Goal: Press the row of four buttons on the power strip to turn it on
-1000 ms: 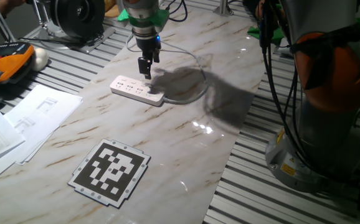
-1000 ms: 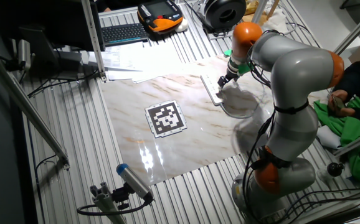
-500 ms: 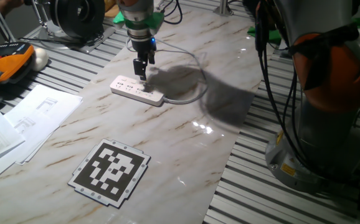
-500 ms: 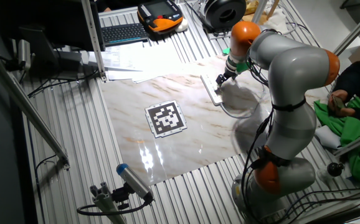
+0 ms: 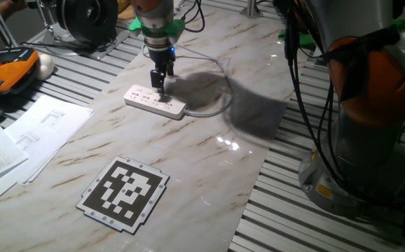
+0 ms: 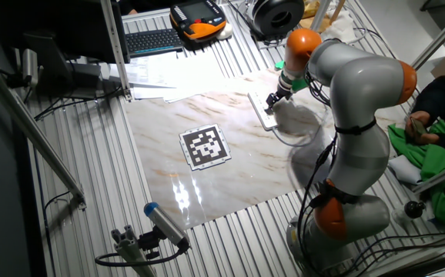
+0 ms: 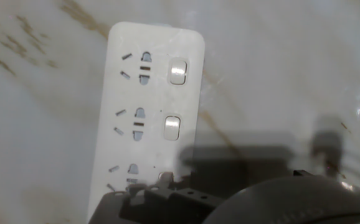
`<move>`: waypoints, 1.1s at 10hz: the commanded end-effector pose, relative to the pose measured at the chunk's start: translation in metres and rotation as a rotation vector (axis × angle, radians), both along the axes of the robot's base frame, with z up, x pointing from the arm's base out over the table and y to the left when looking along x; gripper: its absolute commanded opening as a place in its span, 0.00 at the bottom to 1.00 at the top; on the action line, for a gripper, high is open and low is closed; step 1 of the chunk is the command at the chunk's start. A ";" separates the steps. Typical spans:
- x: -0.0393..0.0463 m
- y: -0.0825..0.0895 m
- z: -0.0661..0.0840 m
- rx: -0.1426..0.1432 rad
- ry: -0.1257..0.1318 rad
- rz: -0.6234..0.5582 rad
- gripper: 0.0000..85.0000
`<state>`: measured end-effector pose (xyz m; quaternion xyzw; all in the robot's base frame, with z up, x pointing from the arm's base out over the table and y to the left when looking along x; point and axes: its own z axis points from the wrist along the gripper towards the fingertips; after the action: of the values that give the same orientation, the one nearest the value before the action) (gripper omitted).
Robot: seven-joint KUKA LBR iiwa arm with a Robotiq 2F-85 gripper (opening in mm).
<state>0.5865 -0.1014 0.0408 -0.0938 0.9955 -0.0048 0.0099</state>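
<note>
Hovering directly over the power strip, the gripper points straight down with its tip just above, or possibly on, the strip's top face; contact cannot be confirmed from either fixed view. The finger spacing is not resolved in any view, so whether the tool is open or closed cannot be told. Nothing is seen held in it.

The power strip lies flat on the marble-patterned table, toward the far edge of the marbled surface, with its thin white cable curving away in a loop beside it. In the other fixed view the strip sits just below the gripper, well apart from the black-and-white marker tag.

The hand view shows the strip running lengthwise up the picture. Two of the four buttons are fully visible as pale rectangles along its right side, each beside a socket group. A third is partly hidden behind the dark gripper body at the bottom edge.

White paper sheets lie at the table's left side.
</note>
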 end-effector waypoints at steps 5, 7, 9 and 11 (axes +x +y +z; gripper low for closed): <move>-0.0046 -0.003 -0.008 0.011 -0.011 0.005 1.00; -0.0051 -0.002 -0.014 0.017 -0.014 0.005 1.00; -0.0059 -0.001 -0.019 0.022 -0.020 0.003 1.00; -0.0060 -0.002 -0.011 0.018 -0.012 0.002 1.00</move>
<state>0.5801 -0.1037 0.0294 -0.0940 0.9954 0.0043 0.0147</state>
